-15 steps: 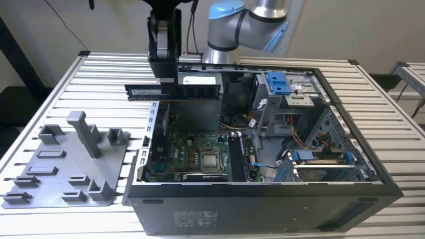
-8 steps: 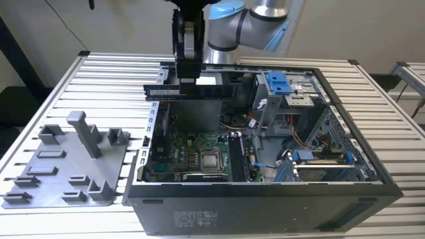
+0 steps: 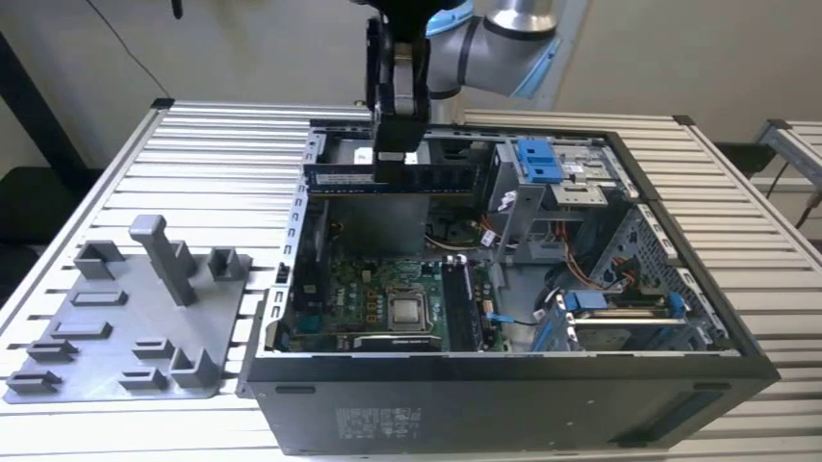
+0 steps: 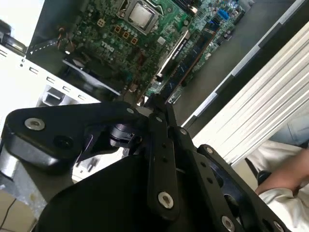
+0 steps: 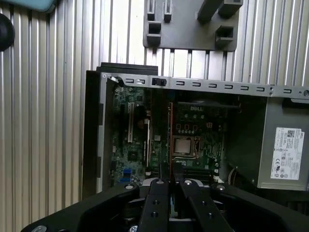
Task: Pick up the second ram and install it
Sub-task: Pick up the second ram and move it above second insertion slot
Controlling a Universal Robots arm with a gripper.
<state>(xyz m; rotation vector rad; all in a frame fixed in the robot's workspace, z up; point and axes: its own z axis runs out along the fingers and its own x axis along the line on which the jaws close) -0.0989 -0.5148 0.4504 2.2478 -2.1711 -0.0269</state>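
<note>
In the exterior view my gripper hangs over the back of the open computer case, shut on the second ram. The dark blue-green stick lies level, edge down, well above the motherboard. The processor sits in the board's middle, and the long memory slots run beside it on the exterior view's right. Both wrist views look past the closed finger linkage down onto the motherboard. The stick itself sticks out past the fingertips there.
A grey fixture plate with upright posts lies on the slatted table at the exterior view's left. Inside the case are blue drive latches, cables and a metal drive cage. A person's arm shows beyond the table.
</note>
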